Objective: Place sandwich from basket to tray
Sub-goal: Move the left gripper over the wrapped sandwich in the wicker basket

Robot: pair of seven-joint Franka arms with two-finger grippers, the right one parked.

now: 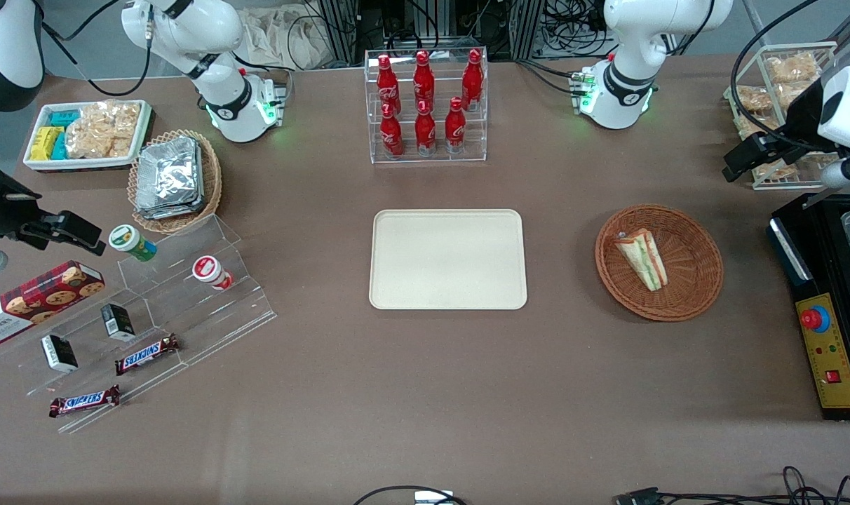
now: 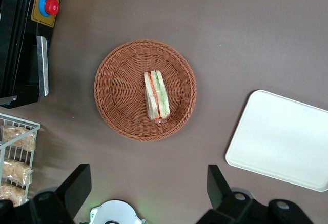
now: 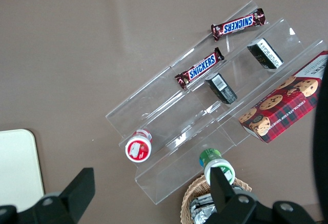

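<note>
The sandwich [image 1: 642,258] [image 2: 156,95], a wrapped wedge with green and orange layers, lies in the reddish-brown wicker basket [image 1: 695,270] [image 2: 120,90]. The cream tray [image 1: 447,259] [image 2: 279,137] sits flat at mid-table with nothing on it, about half a basket's width from the basket. My left gripper [image 1: 737,163] [image 2: 148,188] hangs high above the table at the working arm's end, farther from the front camera than the basket. Its black fingers [image 2: 77,188] stand wide apart, open and holding nothing.
A black machine with a red button [image 1: 828,315] [image 2: 48,4] stands beside the basket at the table's end. A wire rack of snack bags [image 1: 783,91] is close to my gripper. A cola bottle rack [image 1: 425,105] stands farther back than the tray. Toward the parked arm's end is a foil-packet basket [image 1: 176,179].
</note>
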